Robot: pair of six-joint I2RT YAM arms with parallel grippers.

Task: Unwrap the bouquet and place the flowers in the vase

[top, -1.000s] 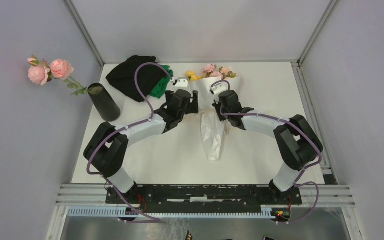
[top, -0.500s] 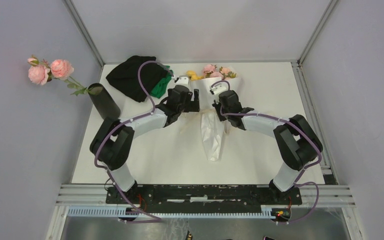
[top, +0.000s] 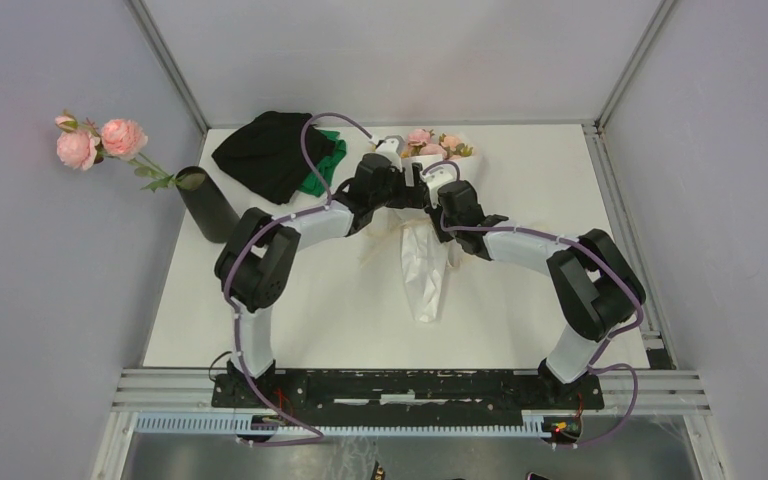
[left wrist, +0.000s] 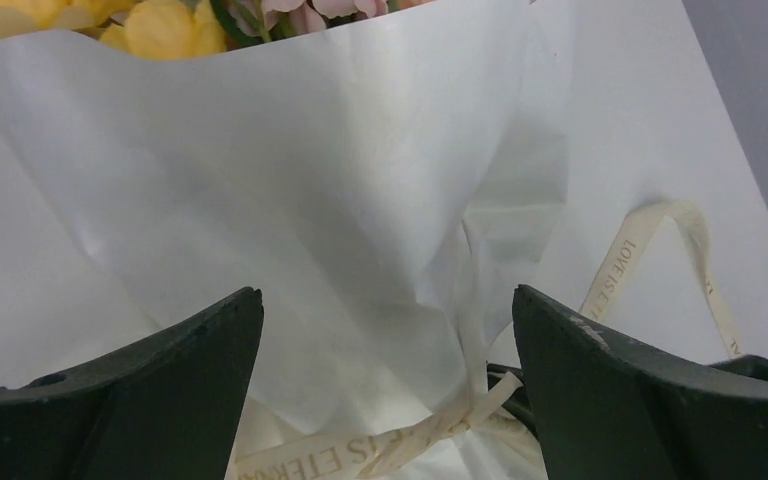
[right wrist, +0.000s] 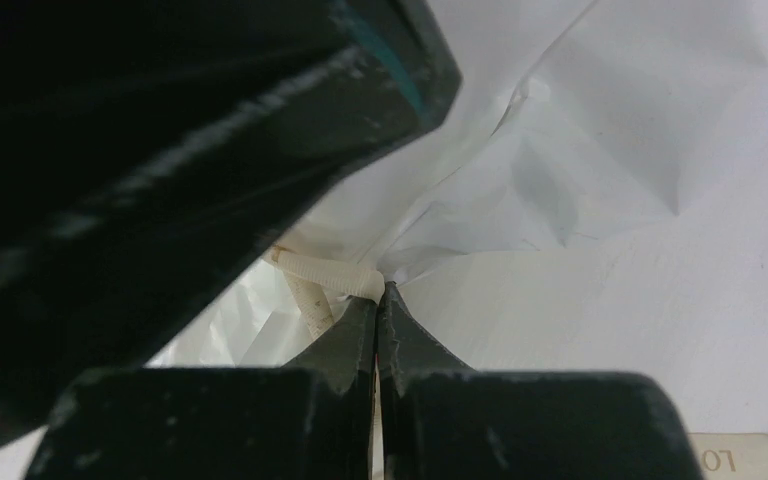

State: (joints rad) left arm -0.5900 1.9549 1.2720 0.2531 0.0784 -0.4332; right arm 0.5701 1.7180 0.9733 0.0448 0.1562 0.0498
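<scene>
The bouquet [top: 426, 265] lies on the desk [top: 300, 290], and the vase [top: 208, 205] stands well to its left. The left claw [left wrist: 385, 293] hangs wide open over its white paper. The right claw [right wrist: 378, 300], pinched shut, touches its ribbon [right wrist: 325, 272].

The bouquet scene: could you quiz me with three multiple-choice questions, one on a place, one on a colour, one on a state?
1. Where does the vase stand? A) at the table's left edge B) mid-table C) at its right edge
2. What colour is the bouquet's ribbon? A) red B) cream C) blue
3. How is the left gripper? A) open B) shut on a flower stem C) holding the vase

Answers:
1 A: the top view shows the black vase by the left edge.
2 B: the left wrist view shows a cream ribbon.
3 A: its jaws stand wide apart over the white paper.
</scene>
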